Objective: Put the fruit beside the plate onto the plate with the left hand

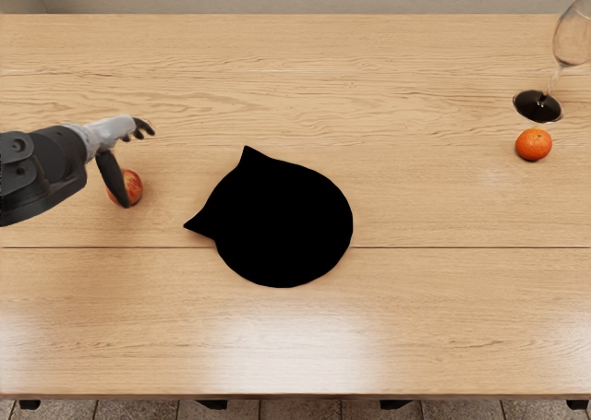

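A black cat-head-shaped plate [282,222] lies flat near the table's middle. To its left a small red-orange fruit [130,186] rests on the wood. My left hand [124,160] comes in from the left edge and hovers right over that fruit. Its thumb hangs down across the fruit's left side while the other fingers [140,127] stretch out above and behind it. The hand is open and holds nothing. The fruit is partly hidden by the thumb.
An orange tangerine [534,144] sits far right, just in front of a wine glass [559,60] with a dark base near the right edge. The wooden table [295,337] stretches wide in front of the plate.
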Controlling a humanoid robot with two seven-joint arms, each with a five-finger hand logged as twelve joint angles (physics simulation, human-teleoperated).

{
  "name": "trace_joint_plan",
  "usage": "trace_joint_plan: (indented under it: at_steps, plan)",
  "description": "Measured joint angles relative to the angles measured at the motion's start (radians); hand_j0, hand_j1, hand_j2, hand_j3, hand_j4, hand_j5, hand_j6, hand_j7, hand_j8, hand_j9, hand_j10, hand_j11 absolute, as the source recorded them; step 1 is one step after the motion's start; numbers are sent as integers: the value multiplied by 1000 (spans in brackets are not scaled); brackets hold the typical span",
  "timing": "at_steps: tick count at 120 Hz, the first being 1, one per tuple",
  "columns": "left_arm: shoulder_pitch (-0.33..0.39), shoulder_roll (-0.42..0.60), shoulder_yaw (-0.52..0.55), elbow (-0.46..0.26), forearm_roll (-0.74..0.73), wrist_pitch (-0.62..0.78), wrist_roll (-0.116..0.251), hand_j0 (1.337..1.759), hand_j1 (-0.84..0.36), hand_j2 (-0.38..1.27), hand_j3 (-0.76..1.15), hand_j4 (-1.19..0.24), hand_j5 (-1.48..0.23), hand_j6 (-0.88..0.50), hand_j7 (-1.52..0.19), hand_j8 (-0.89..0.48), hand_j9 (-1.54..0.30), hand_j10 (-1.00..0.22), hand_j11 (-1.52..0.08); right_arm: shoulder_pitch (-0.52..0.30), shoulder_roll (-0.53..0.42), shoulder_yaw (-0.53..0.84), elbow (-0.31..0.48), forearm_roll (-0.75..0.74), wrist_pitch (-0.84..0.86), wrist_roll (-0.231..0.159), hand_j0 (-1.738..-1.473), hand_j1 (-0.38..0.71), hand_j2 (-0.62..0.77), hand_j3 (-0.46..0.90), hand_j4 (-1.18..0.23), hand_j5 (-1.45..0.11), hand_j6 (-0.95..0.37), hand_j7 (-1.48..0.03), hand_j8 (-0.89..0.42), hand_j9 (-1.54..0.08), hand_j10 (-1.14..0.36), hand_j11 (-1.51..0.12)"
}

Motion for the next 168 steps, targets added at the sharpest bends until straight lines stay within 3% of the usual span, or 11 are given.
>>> trace_joint_plan:
  at_steps: [11, 20, 41, 88, 108, 132, 144, 168]
  plan:
    - [12, -5, 2, 20, 0, 8, 0, 1658, 41, 54, 0, -263, -337, -264, -337, -264, -336, -262, -336, 0, 0, 0, 0, 0, 0, 0, -1658, -335, -2, 0, -11, -15, -11, -15, -11, -15, -11, -15]
    - [61, -88, 2, 82, 13, 39, 0, 1658, 10, 60, 0, -289, -370, -290, -370, -290, -370, -288, -370, 0, 0, 0, 0, 0, 0, 0, -1658, -335, -2, 0, -11, -15, -11, -15, -11, -15, -11, -15]
    - [110, -92, 3, 157, 61, 119, 0, 1658, -29, 67, 0, -321, -413, -322, -413, -322, -412, -321, -412, 0, 0, 0, 0, 0, 0, 0, -1658, -335, -2, 0, -11, -15, -11, -15, -11, -15, -11, -15]
    - [150, -134, -2, 174, 73, 143, 0, 1658, -236, 113, 0, -503, -650, -497, -650, -491, -652, -502, -652, 0, 0, 0, 0, 0, 0, 0, -1658, -335, -2, 0, -11, -15, -11, -15, -11, -15, -11, -15]
    - [150, -134, -11, 175, 70, 145, -1, 1656, -266, 247, 0, -597, -774, -474, -779, -509, -782, -591, -783, 0, 0, 0, 0, 0, 0, 0, -1658, -335, -2, 0, -11, -15, -11, -15, -11, -15, -11, -15]
    - [131, -111, -179, 176, -41, 131, 0, 1655, -310, 278, 0, -575, -853, -398, -851, -442, -848, -634, -848, 0, 0, 0, 0, 0, 0, 0, -1658, -335, -2, 0, -11, -15, -11, -15, -11, -15, -11, -15]
    - [129, -111, -295, 176, -181, 34, 0, 1655, -305, 289, 0, -584, -862, -404, -859, -447, -855, -642, -855, 0, 0, 0, 0, 0, 0, 0, -1658, -335, -2, 0, -11, -15, -11, -15, -11, -15, -11, -15]
    - [112, -104, -539, 171, -497, -398, 0, 1656, -329, 317, 0, -564, -871, -385, -863, -422, -850, -644, -849, 0, 0, 0, 0, 0, 0, 0, -1658, -335, -2, 0, -11, -15, -11, -15, -11, -15, -11, -15]
